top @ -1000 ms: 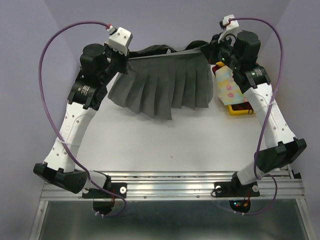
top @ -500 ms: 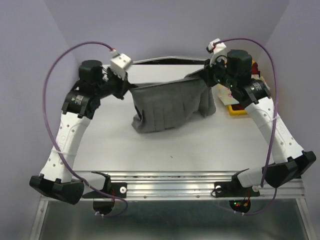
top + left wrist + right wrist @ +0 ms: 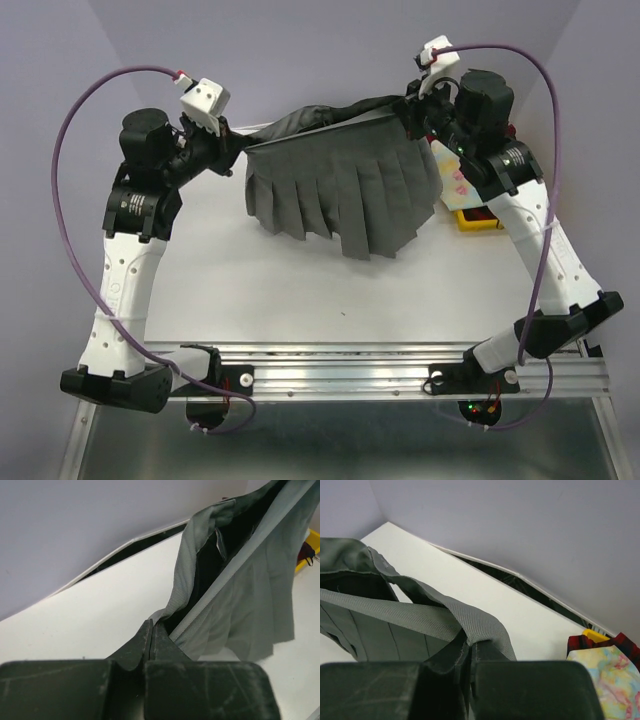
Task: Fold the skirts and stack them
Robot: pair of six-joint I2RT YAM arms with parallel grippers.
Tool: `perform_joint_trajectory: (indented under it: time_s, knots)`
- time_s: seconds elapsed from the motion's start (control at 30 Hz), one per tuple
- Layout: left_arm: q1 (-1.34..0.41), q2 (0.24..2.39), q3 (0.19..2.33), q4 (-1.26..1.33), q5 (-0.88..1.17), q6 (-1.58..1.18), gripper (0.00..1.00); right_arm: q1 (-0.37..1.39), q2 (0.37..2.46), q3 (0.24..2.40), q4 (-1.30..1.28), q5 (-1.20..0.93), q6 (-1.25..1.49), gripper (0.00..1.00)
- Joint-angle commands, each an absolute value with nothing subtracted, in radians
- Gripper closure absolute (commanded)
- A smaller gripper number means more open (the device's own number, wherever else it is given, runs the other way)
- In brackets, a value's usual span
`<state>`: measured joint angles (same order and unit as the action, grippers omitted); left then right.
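The grey pleated skirt [image 3: 345,190] hangs stretched between both arms above the back of the table, waistband up and hem hanging toward me. My left gripper [image 3: 243,150] is shut on the waistband's left end [image 3: 165,616]. At the other end my right gripper [image 3: 408,108] is shut on the waistband [image 3: 470,625]. The pastel floral skirt [image 3: 455,180] lies on the red plaid skirt [image 3: 582,642] at the right, partly behind the right arm.
A yellow tray [image 3: 475,217] under the two other skirts sits at the table's right edge. White table top [image 3: 320,290] spreads below the hanging skirt. Purple walls close the back and sides. The arm bases stand on a metal rail [image 3: 340,365] at the near edge.
The arms drew together and let the grey skirt sag and bunch low, then spread apart again. It now hangs taut and flat, with the left gripper farther left than before.
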<state>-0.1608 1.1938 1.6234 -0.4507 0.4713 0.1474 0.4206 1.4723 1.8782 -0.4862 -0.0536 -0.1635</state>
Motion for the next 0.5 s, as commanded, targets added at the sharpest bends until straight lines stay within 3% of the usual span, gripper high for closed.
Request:
perform_joint_trajectory:
  time_s: [0.0,0.47]
  knots:
    - [-0.091,1.115,1.582,-0.462,0.321,0.212,1.00,0.342,1.486,1.907,-0.472,0.226,-0.229,0.99]
    - [-0.092,1.009,1.505,-0.591,0.239,0.328,1.00,0.342,1.434,1.821,-0.526,0.281,-0.255,0.99]
